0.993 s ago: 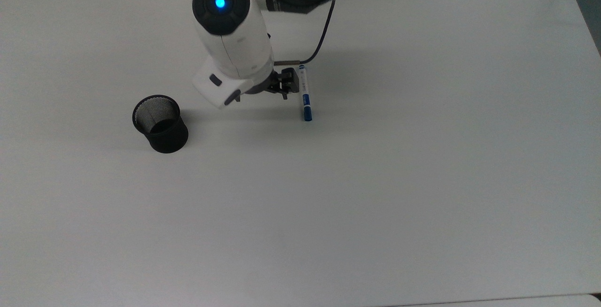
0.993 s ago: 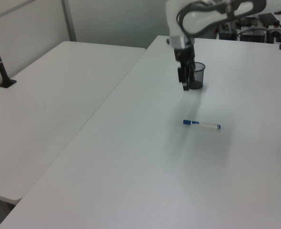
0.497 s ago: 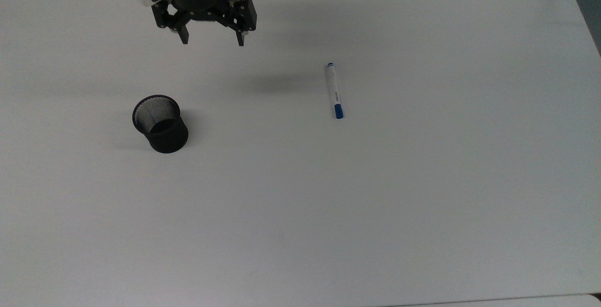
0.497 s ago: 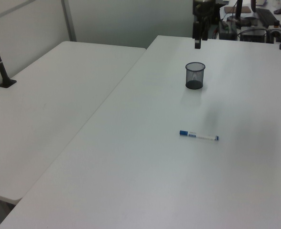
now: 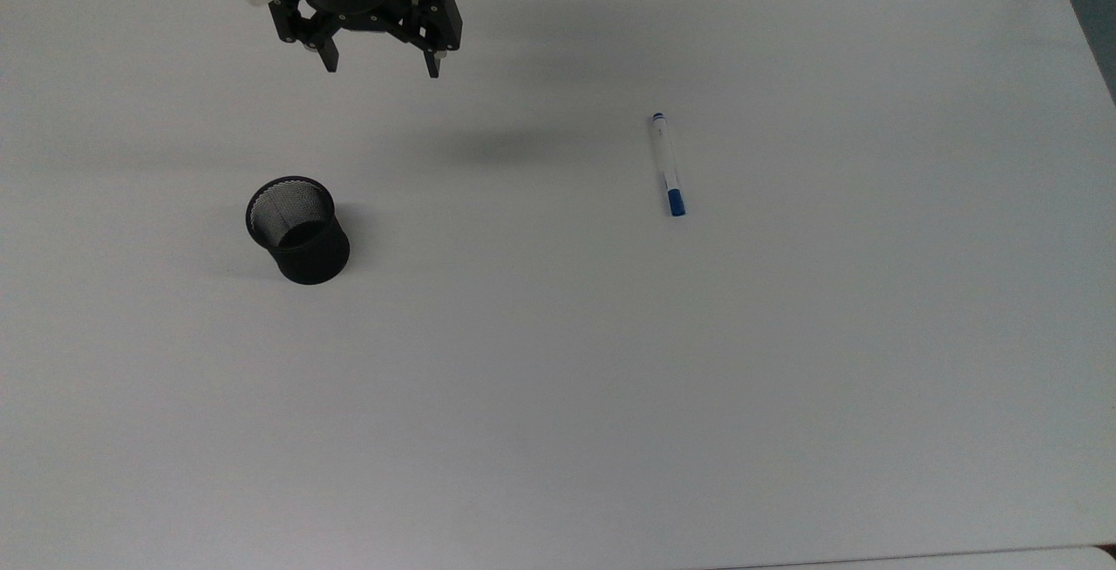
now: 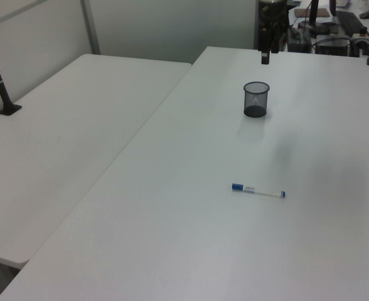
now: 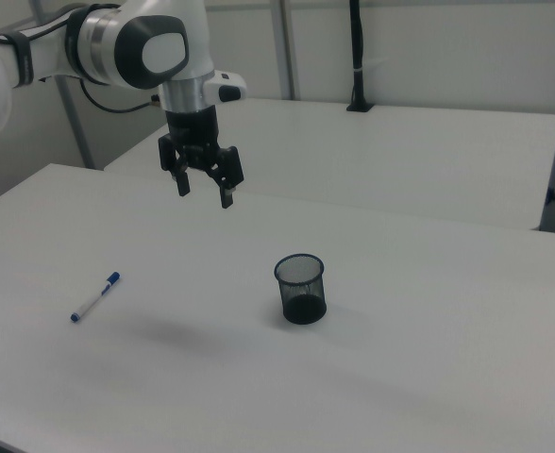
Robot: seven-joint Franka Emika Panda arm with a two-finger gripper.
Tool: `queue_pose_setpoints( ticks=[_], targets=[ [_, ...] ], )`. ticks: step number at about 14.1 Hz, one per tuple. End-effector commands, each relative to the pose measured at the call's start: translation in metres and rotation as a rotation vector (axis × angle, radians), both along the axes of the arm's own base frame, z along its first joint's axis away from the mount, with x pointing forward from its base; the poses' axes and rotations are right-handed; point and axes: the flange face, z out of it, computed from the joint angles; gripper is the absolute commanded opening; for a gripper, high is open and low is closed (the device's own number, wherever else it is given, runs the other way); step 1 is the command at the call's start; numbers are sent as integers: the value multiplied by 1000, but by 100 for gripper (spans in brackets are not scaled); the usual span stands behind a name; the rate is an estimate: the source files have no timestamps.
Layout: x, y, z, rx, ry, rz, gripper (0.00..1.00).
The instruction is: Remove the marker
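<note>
A wide white counter takes up the scene, its near stretch bare and evenly lit. The marker lies flat on it, towards the top view's right, its white barrel running nearly straight up and down the top view with the blue cap at the nearer end. In the left view the marker lies crosswise, cap towards the left view's left; in the right view it lies near the right view's left edge.

Well apart from it, towards the top view's left, a black mesh cup stands upright.

Farther back the gripper hangs above the counter, released, its two fingers spread wide and holding nothing. A soft shadow lies on the counter near it.

Beyond, in the right view, a second white table carries a black pole in front of pale wall panels.
</note>
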Motion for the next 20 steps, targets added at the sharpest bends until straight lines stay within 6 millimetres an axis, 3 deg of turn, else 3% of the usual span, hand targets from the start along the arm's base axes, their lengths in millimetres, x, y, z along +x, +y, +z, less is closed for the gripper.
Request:
queue_pose_setpoints(
  ticks=[1,20],
  targets=[
    [-6,-7,4,-11,-3,-28,100],
    [-9,-23,6,-12,-1,-47,100]
  ],
)
